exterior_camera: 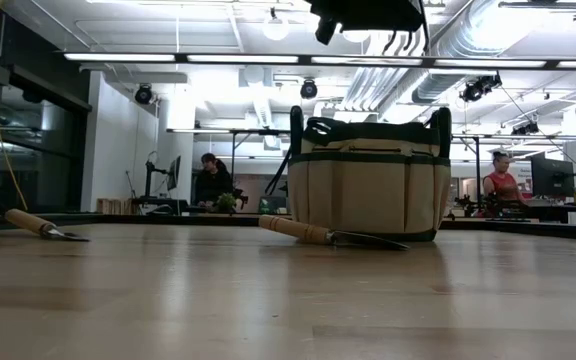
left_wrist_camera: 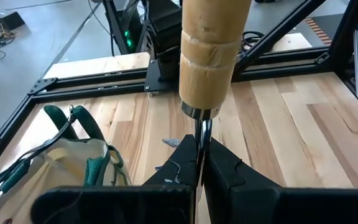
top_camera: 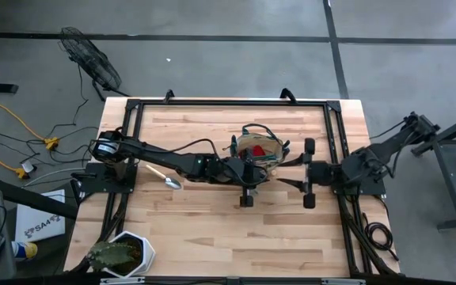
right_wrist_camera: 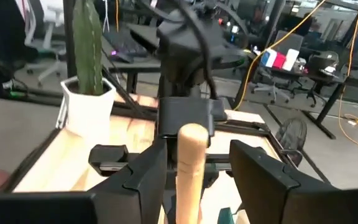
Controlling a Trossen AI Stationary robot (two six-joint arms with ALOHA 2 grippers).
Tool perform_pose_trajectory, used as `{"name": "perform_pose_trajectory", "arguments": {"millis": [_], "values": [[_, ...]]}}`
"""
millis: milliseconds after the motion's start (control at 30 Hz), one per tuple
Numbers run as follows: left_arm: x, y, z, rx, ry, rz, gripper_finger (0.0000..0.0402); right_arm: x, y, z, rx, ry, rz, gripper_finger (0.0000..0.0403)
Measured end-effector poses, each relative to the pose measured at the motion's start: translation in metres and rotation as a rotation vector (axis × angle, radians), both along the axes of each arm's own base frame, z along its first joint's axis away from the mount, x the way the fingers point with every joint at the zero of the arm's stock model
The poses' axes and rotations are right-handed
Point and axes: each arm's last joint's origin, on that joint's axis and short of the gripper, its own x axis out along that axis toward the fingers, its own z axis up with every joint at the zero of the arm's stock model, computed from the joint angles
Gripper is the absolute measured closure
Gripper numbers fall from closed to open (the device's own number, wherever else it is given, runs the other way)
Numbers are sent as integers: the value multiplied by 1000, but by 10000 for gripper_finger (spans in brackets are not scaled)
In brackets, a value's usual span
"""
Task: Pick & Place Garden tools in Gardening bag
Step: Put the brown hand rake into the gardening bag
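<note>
Red lump sits in bag (top_camera: 261, 150). Left gripper (left_wrist_camera: 199, 163) pinches a wooden-handled tool (left_wrist_camera: 210, 56) beside bag; right gripper (right_wrist_camera: 194, 177) half-open around its handle. Two trowels (exterior_camera: 330, 235) remain out.

Both arms crowded the bag (top_camera: 261, 148) at mid-worktop, the left gripper (top_camera: 248, 169) and right gripper (top_camera: 303, 168) close beside it. A trowel (top_camera: 165, 177) lay in the open stretch to the left; a potted plant (top_camera: 123, 254) blocked the near-left corner.

We see a cactus in a white hexagonal pot (top_camera: 125, 255) at the table's (top_camera: 212, 229) near-left corner (a floor fan (top_camera: 89, 57) stands beyond).
</note>
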Motion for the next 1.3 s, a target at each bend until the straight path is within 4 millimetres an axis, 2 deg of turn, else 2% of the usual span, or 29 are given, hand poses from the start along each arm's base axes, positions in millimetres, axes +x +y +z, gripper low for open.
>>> {"name": "perform_pose_trajectory", "arguments": {"millis": [333, 667, 800, 1033, 1300], "values": [[0, 0, 0, 0, 0, 0, 402, 16, 9, -11, -33, 52, -5, 236], [0, 0, 0, -1, 0, 0, 402, 25, -1, -10, -1, 42, 14, 241], [0, 0, 0, -1, 0, 0, 402, 31, -4, -12, 0, 46, 11, 267], [-1, 0, -1, 1, 15, -1, 401, 31, -4, -11, -4, 39, 35, 345], [-1, 0, -2, 1, 26, 0, 398, 30, -4, -11, 15, 38, 33, 347]]}}
